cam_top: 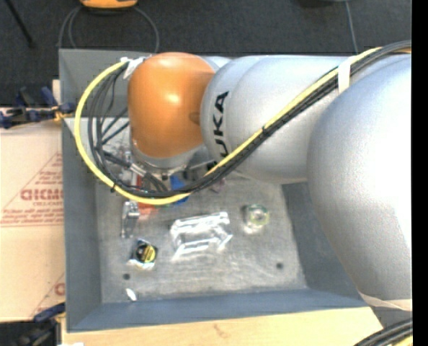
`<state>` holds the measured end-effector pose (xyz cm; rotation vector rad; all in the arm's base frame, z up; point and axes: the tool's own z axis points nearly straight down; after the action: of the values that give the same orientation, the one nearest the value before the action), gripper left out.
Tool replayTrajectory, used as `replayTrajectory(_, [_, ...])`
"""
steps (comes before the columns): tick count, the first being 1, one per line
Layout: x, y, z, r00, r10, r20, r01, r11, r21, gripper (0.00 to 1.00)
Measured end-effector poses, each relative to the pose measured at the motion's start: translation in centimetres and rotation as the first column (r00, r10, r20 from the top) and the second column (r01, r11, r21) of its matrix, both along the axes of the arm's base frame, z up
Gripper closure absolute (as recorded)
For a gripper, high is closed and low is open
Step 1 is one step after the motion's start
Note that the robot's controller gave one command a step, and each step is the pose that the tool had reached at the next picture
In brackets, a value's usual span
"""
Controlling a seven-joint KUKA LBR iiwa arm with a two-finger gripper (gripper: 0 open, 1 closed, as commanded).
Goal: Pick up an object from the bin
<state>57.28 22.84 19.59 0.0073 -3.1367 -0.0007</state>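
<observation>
Because the wrist's orange cover and its looped cables hide most of the end effector, I cannot tell whether it is released or clenched, and nothing can be seen held in it. It sits low over the bin, toward the left part of the floor. Closest to it is a small silver metal piece, with a small black-and-yellow object just beyond that toward the bin's near wall. A crumpled clear plastic package lies beside the end effector on its right, with a small clear round object farther right. A white scrap lies well past the black-and-yellow object, against the near wall. To pick well, I judge the compact black-and-yellow object the safer choice. The end effector should centre over it before going down and close only once it is level with the object's sides. The clear package looks springy and slippery and could well slide out of a pinch. The writing that can be read is "KUKA" in dark letters on the silver arm and large red lettering on the cardboard at the left; any marking on the black-and-yellow object is too small to read.
</observation>
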Motion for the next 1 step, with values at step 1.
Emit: replayTrajectory(1, [3.23,-4.92,-4.71,0.99,0.139,0.005,-0.139,0.99,-0.003,0.0])
